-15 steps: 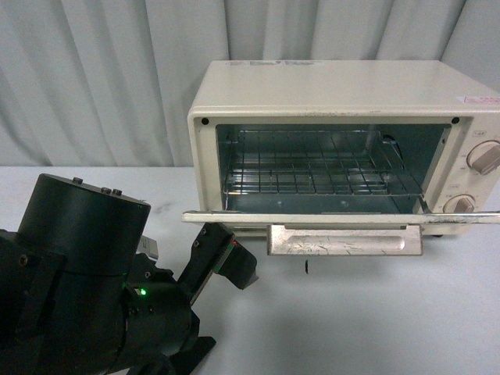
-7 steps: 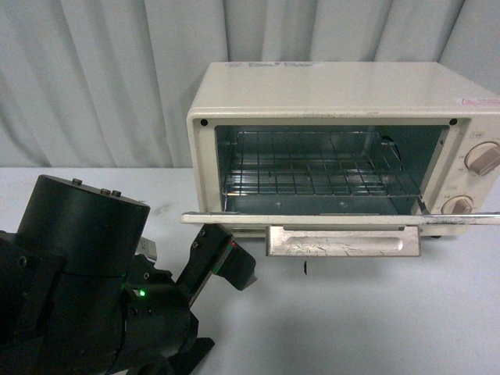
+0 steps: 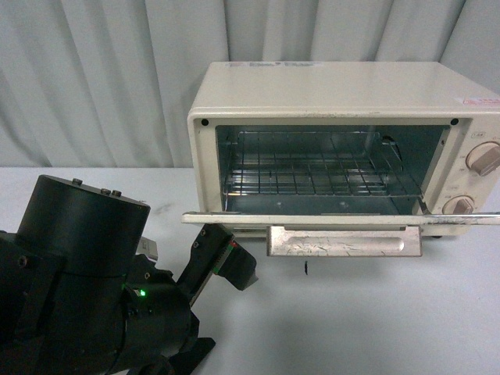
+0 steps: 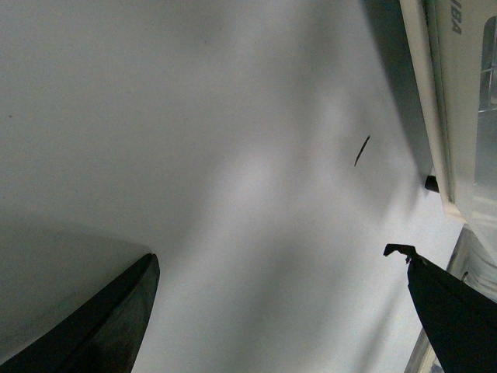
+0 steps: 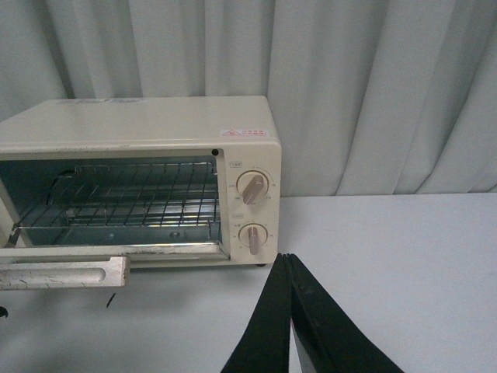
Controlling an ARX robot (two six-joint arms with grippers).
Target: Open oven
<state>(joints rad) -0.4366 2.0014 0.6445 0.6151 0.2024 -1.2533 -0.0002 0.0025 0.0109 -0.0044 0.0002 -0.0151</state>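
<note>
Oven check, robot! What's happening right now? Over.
Left gripper open, empty, near the door's left end. Right gripper shut, empty. Oven door partly down, rack showing. Only a small dark speck on the table by the handle.

The oven [image 3: 336, 86] is cream, with beige knobs [image 3: 482, 158] and a silvery grid rack [image 3: 312, 172] inside. The curtain [image 3: 94, 78] behind it is pale grey, the bench [image 3: 375, 312] under it whitish. Left pincer [image 4: 272, 256] and right pincer [image 5: 286, 260] are black.

A pale grey pleated curtain [image 3: 94, 78] hangs behind a plain white table [image 3: 375, 312].
</note>
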